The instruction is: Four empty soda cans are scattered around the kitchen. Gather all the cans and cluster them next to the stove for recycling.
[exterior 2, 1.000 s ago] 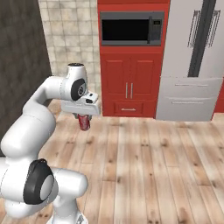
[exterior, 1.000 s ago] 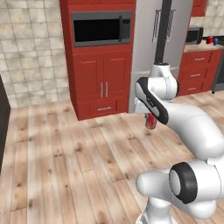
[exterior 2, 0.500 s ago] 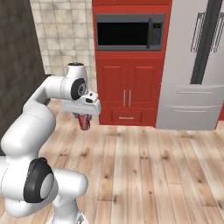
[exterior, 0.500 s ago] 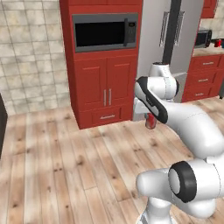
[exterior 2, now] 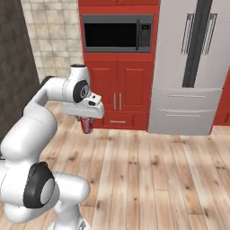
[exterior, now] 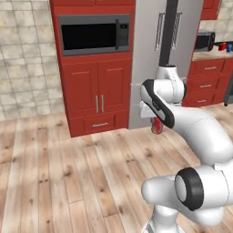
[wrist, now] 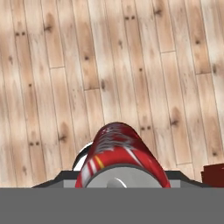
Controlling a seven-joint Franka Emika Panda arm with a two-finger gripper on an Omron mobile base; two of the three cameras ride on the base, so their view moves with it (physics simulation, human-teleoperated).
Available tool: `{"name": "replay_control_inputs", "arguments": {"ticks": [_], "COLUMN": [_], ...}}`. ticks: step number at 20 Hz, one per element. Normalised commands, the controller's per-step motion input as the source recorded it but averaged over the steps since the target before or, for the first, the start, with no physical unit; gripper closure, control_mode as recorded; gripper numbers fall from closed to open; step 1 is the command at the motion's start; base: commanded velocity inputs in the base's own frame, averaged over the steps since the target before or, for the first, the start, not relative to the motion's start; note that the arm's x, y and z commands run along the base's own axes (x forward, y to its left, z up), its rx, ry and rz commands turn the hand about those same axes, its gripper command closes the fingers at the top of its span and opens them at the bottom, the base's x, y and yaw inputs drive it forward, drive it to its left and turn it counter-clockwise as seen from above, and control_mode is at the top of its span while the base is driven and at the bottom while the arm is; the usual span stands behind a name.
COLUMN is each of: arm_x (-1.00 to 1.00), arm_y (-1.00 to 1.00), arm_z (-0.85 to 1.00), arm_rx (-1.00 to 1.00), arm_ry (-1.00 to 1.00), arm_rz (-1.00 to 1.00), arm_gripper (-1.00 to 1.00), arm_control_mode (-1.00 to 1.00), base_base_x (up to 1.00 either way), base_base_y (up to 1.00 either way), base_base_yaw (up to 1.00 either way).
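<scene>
No text, brand or number can be read anywhere. The red can [wrist: 119,153] carries white and yellow markings on its side, but they form no legible letters. The microwave [exterior 2: 117,33] has a small control panel at its right edge, too blurred to show any figures.

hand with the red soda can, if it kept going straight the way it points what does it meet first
The hand, shut on the red soda can, points down, so it would likely first meet the bare wood plank floor; nothing else shows between.
</scene>
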Motion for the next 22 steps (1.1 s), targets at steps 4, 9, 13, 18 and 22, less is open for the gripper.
{"name": "replay_control_inputs", "arguments": {"ticks": [4, 9, 13, 18, 22], "arm_x": [0.0, 0.0, 0.0, 0.0, 0.0], "arm_y": [0.0, 0.0, 0.0, 0.0, 0.0], "arm_z": [0.0, 0.0, 0.0, 0.0, 0.0], "arm_rx": [0.0, 0.0, 0.0, 0.0, 0.0], "arm_ry": [0.0, 0.0, 0.0, 0.0, 0.0], "arm_rz": [0.0, 0.0, 0.0, 0.0, 0.0], "arm_gripper": [1.0, 1.0, 1.0, 1.0, 1.0], "arm_control_mode": [1.0, 1.0, 1.0, 1.0, 1.0], "base_base_x": [0.03, 0.09, 0.09, 0.06, 0.06], "base_base_y": [-0.68, -0.67, -0.69, -0.7, -0.7], "base_base_yaw": [0.04, 0.03, 0.03, 0.02, 0.02]}}
